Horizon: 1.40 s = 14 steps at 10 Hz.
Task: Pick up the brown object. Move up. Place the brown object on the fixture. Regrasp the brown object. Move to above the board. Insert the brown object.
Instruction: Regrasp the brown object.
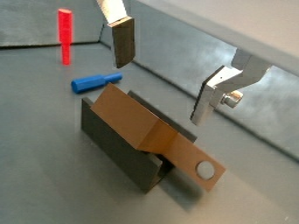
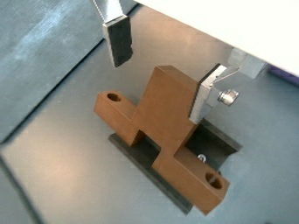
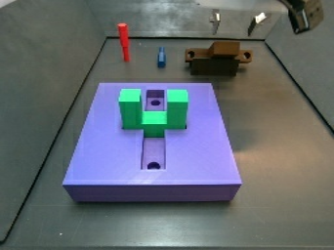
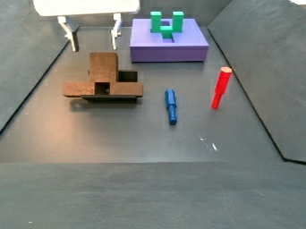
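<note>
Since the flat brown cross-shaped bar (image 2: 163,131) with short side tabs already lies on the small dark olive-grey bracket fixture (image 1: 117,140), you look to be between placing and regrasping: the bar is set down and not yet taken up again. Your gripper (image 2: 163,66) hangs just above the bar with its jaws spread wide and nothing between them; one dark-padded finger (image 1: 124,42) and the other silver finger (image 1: 216,92) stand clear of the brown surface in both wrist views. In a side view the gripper (image 4: 92,34) sits over the bar's far end, on the side towards the large purple slotted board (image 4: 191,46).

The bar rests level on the fixture, not tilted. Its long axis runs from the plain end under your gripper to the other end, where a side view shows a square notch. The short tabs stick out crosswise, each with a small hole.

For the regrasp, you will likely need to come down so the fingers straddle the long stem, then close across its width. A careless descent could push the bar off its rest.
</note>
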Available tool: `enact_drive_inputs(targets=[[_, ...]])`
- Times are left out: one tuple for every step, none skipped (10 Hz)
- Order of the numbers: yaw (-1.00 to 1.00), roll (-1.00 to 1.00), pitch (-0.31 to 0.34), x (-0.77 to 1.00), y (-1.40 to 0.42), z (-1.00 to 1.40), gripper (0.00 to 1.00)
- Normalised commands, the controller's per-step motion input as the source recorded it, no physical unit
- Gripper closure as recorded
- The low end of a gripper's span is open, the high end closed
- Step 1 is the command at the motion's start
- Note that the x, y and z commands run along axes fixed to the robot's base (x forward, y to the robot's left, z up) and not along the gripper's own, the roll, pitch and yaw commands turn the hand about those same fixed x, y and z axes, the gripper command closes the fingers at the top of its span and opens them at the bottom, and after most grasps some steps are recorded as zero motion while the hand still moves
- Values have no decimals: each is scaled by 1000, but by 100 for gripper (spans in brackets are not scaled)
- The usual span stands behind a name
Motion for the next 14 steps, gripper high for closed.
enact_drive_inputs(targets=[[0, 1000, 54, 0, -269, 0, 0], [0, 1000, 34, 0, -300, 0, 0], [0, 1000, 40, 0, -271, -37, 0], [31, 1000, 91, 0, -200, -194, 0], [11, 611, 131, 0, -80, -166, 0], [49, 100, 0, 29, 0, 0, 0], [0, 0, 0, 0, 23, 0, 0], [26, 0, 17, 80, 66, -114, 0], [163, 0, 0, 114, 0, -171, 0], [226, 63, 0, 120, -29, -49, 0], [191, 254, 37, 154, -97, 0, 0], [246, 3, 23, 211, -103, -43, 0], [366, 80, 0, 151, -69, -186, 0], [320, 43, 0, 171, 0, -294, 0]])
